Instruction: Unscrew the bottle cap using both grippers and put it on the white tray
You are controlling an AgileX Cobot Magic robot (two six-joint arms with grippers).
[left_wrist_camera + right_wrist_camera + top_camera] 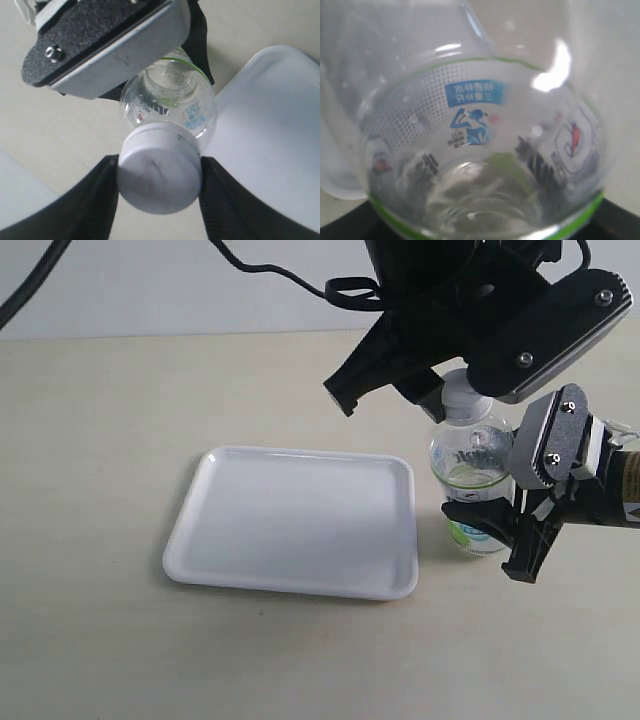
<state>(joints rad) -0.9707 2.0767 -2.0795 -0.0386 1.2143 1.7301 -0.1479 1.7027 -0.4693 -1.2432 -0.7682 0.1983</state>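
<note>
The table [100, 430] is carrying the white tray [300, 525] just beside the right claw [495, 532], which is clenching the upright bottle [470, 455] around its labelled body. Above that claw, the left claw [159, 167] is squeezing the bottle cap [160, 186] between its fingers, the cap apparently sitting on the neck.

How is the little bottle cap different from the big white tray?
The bottle cap is small and round; the white tray is much bigger and rectangular with rounded corners. The cap has faintly ribbed sides; the tray has a smooth, low rim. The cap sits on top of the bottle, pinched by the left gripper, while the tray lies flat on the table with no gripper touching it. Both are white.
</note>
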